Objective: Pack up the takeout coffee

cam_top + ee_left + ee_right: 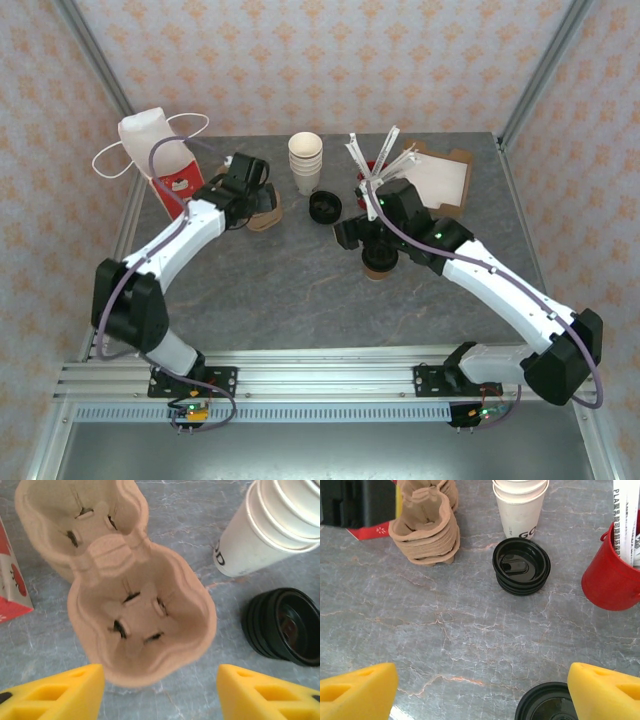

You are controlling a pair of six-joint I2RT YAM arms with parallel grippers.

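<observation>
While my right gripper hangs with jaws spread wide, the takeout coffee stands just below — its lid partly hidden by one finger, ungrasped.

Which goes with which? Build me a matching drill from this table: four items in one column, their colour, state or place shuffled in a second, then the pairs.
Column one:
1. cup carriers
2. lidless paper cups
3. loose lids
4. takeout coffee

Column two:
A. close by the open right gripper
B. black, stacked, no cup
C. tan pulp, next to the red-and-white bag
D. cream, nested upright

Pairs: 1-C, 2-D, 3-B, 4-A
</observation>
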